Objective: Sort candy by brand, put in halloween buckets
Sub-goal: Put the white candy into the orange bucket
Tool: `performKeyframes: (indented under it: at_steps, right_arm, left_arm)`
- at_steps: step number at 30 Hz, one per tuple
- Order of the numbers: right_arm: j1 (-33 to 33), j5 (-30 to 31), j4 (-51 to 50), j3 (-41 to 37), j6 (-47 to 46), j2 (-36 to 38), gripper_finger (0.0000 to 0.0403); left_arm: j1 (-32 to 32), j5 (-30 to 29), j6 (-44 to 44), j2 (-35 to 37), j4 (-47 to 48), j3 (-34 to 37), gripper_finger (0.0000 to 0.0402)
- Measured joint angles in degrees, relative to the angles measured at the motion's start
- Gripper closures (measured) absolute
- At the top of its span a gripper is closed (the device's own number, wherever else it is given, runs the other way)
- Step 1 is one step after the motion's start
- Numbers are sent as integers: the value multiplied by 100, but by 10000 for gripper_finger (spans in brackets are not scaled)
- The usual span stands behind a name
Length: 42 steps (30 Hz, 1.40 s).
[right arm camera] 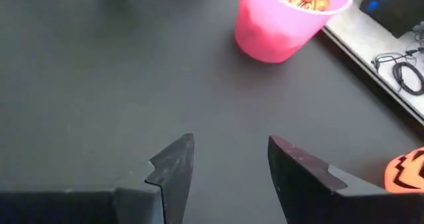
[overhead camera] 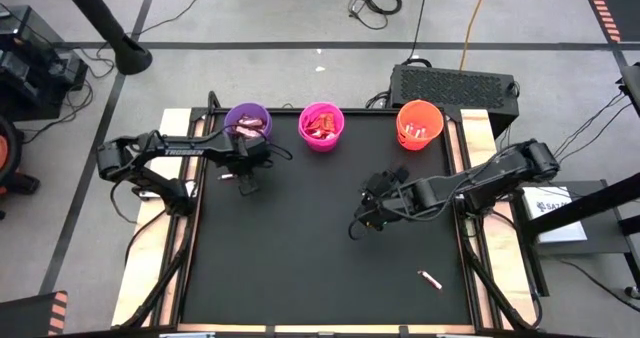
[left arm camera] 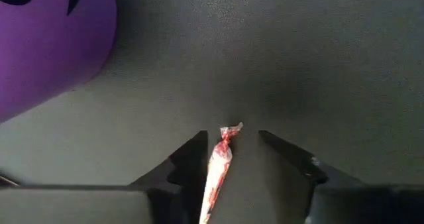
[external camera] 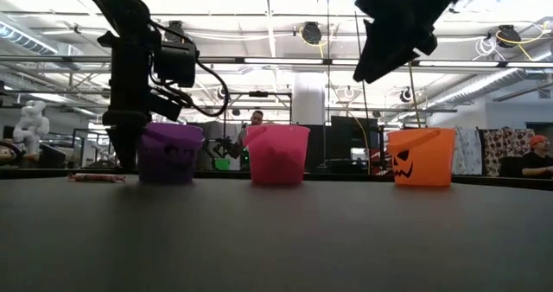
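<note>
Three halloween buckets stand in a row at the mat's far edge: purple [overhead camera: 247, 121], pink [overhead camera: 321, 126] and orange [overhead camera: 419, 124], each with candy inside. My left gripper [overhead camera: 247, 182] points down just in front of the purple bucket [left arm camera: 46, 45], low over the mat and open. A pale candy stick with red marks [left arm camera: 218, 164] lies between its fingers, close to one of them. My right gripper [overhead camera: 362, 218] hangs open above the mat's middle right, tilted down toward the pink bucket [right arm camera: 288, 18], with nothing between its fingers [right arm camera: 228, 164]. My left gripper stands over the pale candy stick from above, with its fingers on either side and lying along the stick. One finger [left arm camera: 192, 161] stands right against the stick's side [left arm camera: 213, 168]. Whether it touches, I cannot tell. The stick lies on the mat.
One loose candy [overhead camera: 430, 279] lies near the mat's front right. The pale stick lies in front of the purple bucket [external camera: 168, 152]. A black box [overhead camera: 452, 81] stands behind the orange bucket. Wooden rails border the mat. People sit in the room behind.
</note>
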<state>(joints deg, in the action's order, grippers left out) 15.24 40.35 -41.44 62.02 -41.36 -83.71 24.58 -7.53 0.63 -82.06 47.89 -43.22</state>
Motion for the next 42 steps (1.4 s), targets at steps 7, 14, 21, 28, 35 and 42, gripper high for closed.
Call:
performKeyframes:
  at_steps: [7, 14, 21, 28, 35, 42]
  right_arm:
    - [108, -17, 208, 0, -123, -412, 218]
    - [155, -18, 333, -4, -116, -512, 218]
    - [154, -13, 372, -4, -108, -508, 218]
    - [154, -14, 381, -4, -106, -508, 218]
    - [172, -13, 396, -4, -106, -508, 218]
    - [260, -10, 398, -4, -281, -508, 218]
  left_arm:
    - [-130, 133, 32, -127, 12, 18, 214]
    - [-349, 8, 33, -669, -32, 28, 212]
    - [-324, -96, -121, -811, -63, 22, 212]
    - [-326, -80, -306, -813, -84, 26, 246]
    - [-330, -68, -500, -820, -93, 30, 359]
    - [-530, 83, -705, -824, -74, 4, 398]
